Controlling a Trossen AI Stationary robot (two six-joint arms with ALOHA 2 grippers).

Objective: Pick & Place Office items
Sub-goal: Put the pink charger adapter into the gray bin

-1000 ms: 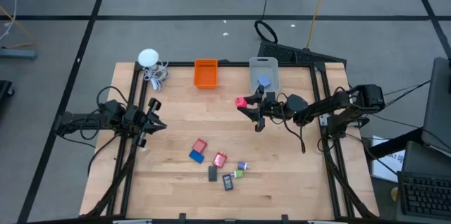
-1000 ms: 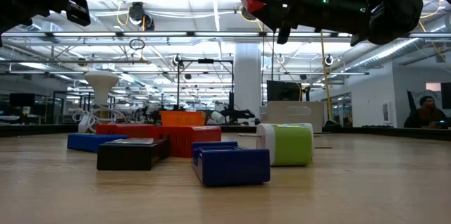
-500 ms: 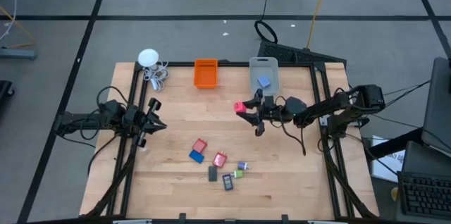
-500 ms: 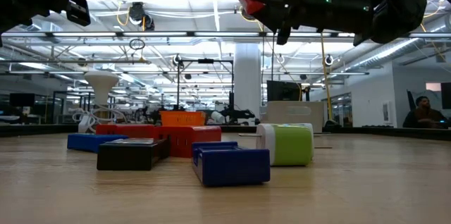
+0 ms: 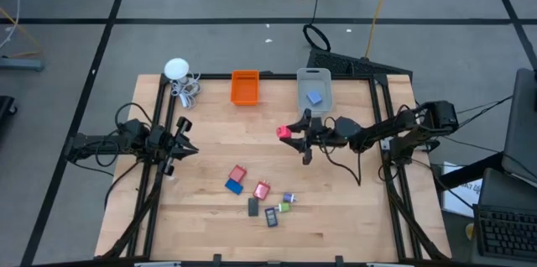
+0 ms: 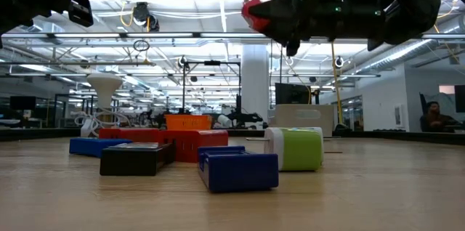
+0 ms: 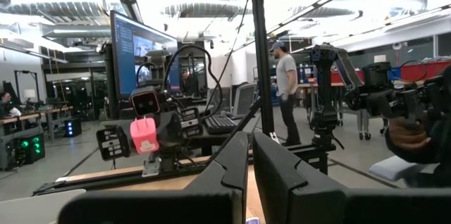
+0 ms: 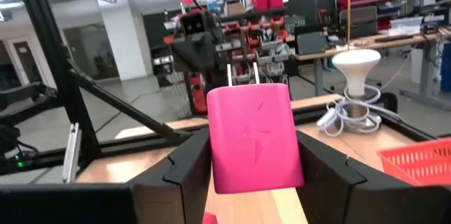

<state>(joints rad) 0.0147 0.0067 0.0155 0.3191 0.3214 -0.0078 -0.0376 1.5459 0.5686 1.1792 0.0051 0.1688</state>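
Above the table's middle, the right tool [image 5: 291, 132] reaches level leftward, clamping a pink charger [image 5: 284, 132].

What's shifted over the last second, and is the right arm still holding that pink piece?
The right claw has slid a little toward the left side and front of the table, carrying the pink plug block, which is still clamped. Nothing was let go. The left claw stayed parked at the left edge. The loose items, the orange bin and the grey bin have not moved.
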